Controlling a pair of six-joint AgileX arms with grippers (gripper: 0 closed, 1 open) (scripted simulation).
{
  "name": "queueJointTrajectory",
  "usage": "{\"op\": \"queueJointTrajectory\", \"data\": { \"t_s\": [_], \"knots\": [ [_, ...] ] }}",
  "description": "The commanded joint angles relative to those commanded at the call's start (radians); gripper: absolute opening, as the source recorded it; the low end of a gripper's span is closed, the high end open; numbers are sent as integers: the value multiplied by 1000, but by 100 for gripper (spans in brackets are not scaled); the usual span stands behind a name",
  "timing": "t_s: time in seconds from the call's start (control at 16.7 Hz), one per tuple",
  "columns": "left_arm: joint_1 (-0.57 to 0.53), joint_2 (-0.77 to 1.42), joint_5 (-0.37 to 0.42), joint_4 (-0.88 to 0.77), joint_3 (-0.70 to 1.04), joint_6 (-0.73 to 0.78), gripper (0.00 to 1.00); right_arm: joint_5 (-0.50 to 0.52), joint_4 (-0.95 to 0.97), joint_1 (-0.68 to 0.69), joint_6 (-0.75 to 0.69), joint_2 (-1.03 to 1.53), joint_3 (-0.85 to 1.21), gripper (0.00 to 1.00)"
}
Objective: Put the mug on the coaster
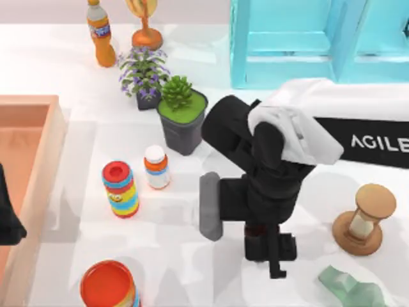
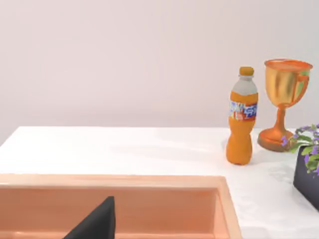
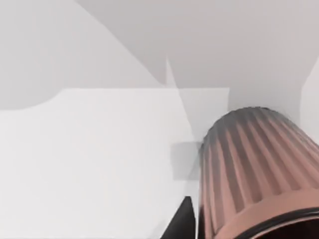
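Note:
The mug (image 3: 254, 169) has ribbed brown sides and a dark rim, and it fills the near part of the right wrist view beside one dark finger (image 3: 182, 221). From above, just a reddish-brown sliver of the mug (image 1: 255, 231) peeks out under my right gripper (image 1: 271, 252), which points down at the table's front middle and looks shut on the mug. A grey part of my arm lies just to the left of that gripper. My left gripper (image 1: 6, 220) is parked at the left edge over the wooden tray (image 1: 38, 160).
A striped can with a red lid (image 1: 119, 188) and a small white bottle (image 1: 156, 166) stand left of my right gripper. Behind them is a potted succulent (image 1: 183, 115). An hourglass (image 1: 365, 219) and a green crumpled object (image 1: 348, 284) are at the right, and an orange can (image 1: 108, 286) at the front left.

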Motion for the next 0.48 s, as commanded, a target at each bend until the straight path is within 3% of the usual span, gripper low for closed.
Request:
{"op": "queueJointTrajectory", "data": {
  "t_s": [0.48],
  "knots": [
    [0,0,0,0,0,0,100,0,-5,-14,9,-12,12,0]
  ]
}}
